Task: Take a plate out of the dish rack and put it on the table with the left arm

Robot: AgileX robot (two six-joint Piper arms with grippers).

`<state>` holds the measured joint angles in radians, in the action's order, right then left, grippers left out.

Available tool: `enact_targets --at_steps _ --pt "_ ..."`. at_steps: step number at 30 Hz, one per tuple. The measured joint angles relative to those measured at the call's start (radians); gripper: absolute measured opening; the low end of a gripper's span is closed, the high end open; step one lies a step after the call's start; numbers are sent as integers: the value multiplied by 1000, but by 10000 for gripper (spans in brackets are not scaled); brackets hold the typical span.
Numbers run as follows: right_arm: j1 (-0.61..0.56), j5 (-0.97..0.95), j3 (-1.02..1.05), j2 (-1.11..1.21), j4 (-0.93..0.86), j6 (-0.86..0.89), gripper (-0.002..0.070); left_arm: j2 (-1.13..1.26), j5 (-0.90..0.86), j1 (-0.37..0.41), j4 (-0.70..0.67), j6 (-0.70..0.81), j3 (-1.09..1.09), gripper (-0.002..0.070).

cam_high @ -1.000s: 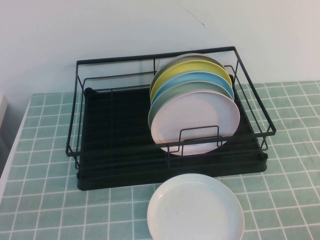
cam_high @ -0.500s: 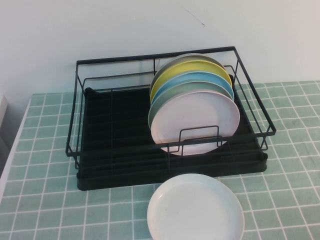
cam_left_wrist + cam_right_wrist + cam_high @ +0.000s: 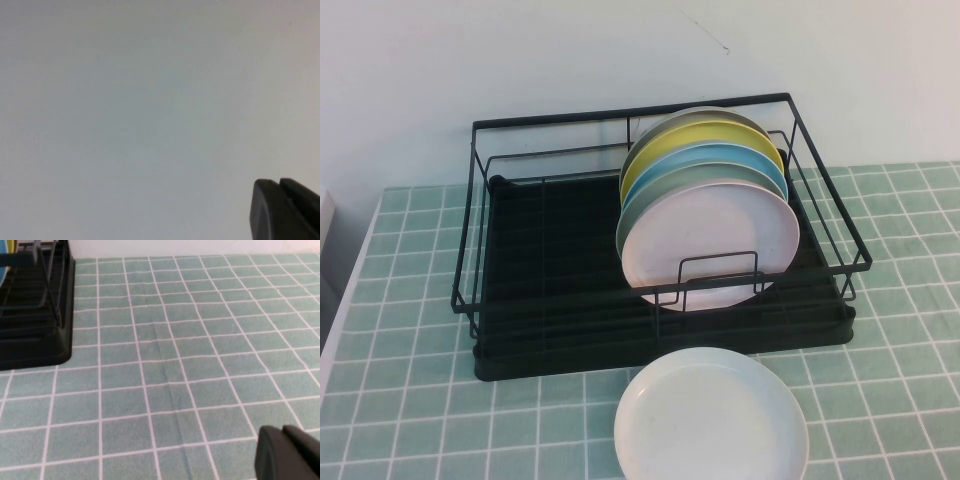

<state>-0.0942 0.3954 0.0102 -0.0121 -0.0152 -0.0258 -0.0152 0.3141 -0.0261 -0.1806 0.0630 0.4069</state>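
The pale pink plate (image 3: 712, 245) stands upright at the front of a row of plates in the black wire dish rack (image 3: 550, 290). Behind it stand a mint-green, a blue and a yellow plate. The green tiled table (image 3: 410, 400) bears the rack. No arm shows in the high view. My left gripper (image 3: 279, 182) shows only in the left wrist view, its fingers together, empty, facing a blank pale wall. My right gripper (image 3: 282, 429) has its fingers together, empty, above bare tiles (image 3: 175, 365); the rack's corner (image 3: 30, 330) lies off to one side of it.
A white plate (image 3: 710, 425) lies flat on the table just in front of the rack, near the front edge. The left half of the rack holds nothing. A white wall rises behind the rack. The table's left edge (image 3: 345, 300) is near the rack.
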Motion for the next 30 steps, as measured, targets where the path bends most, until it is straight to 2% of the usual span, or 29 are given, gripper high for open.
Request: enact_targets --at_steps 5,12,15,17,20,26,30 --pt "0 0 0 0 0 0 -2 84 -352 0 -64 0 133 -3" --pt "0 0 0 0 0 0 -2 360 -764 0 -71 -23 289 -3" --pt "0 0 0 0 0 0 -2 472 -902 0 -71 40 348 -3" --pt "0 0 0 0 0 0 -2 533 -950 0 -71 125 369 -3" --pt "0 0 0 0 0 0 -2 601 -929 0 -86 204 369 -3" --pt "0 0 0 0 0 0 -2 700 -803 2 -264 288 379 -3" --pt "0 0 0 0 0 0 -2 806 -901 2 -337 432 441 -3"
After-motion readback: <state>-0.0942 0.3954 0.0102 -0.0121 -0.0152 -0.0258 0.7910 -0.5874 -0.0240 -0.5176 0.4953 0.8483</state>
